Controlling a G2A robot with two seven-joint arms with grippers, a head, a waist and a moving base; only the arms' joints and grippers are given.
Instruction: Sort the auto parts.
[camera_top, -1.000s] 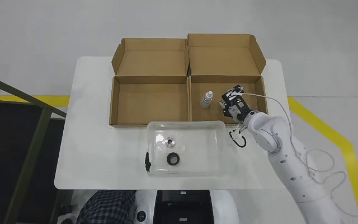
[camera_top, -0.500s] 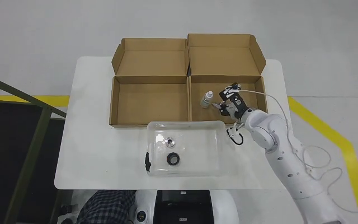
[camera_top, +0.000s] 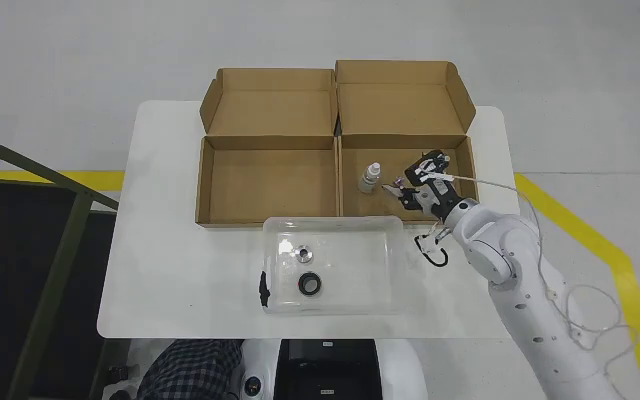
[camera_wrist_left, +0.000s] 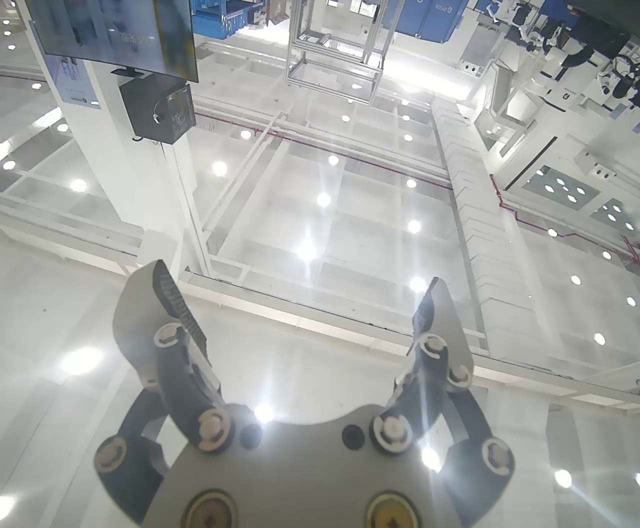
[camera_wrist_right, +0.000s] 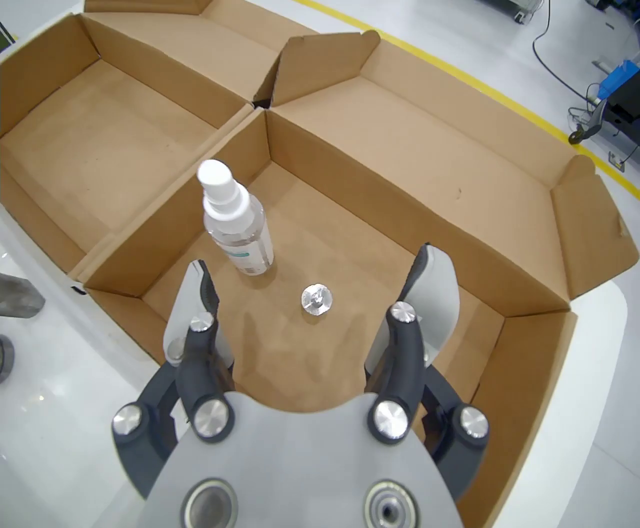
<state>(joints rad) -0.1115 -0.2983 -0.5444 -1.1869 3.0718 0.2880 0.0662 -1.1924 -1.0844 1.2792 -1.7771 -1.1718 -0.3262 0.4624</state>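
Two open cardboard boxes stand side by side at the back of the table. The left box (camera_top: 265, 185) has a bare floor. In the right box (camera_top: 395, 158) a clear spray bottle (camera_top: 371, 177) with a white cap stands upright. A small silver metal part (camera_wrist_right: 316, 299) lies on that box's floor beside the bottle (camera_wrist_right: 235, 225). My right gripper (camera_wrist_right: 315, 272) hangs open well above the silver part, touching nothing. My left gripper (camera_wrist_left: 300, 300) is open with nothing between its fingers and points up at the ceiling.
A clear plastic tray (camera_top: 335, 222) sits in front of the boxes. It holds a silver disc (camera_top: 299, 252) and a black ring (camera_top: 310, 285). A small black piece (camera_top: 263, 290) is at its left edge. White table surface lies free to the left.
My right gripper has shifted a little to the right over the right box and its wrist has turned. The bottle and the tray's parts have not moved.
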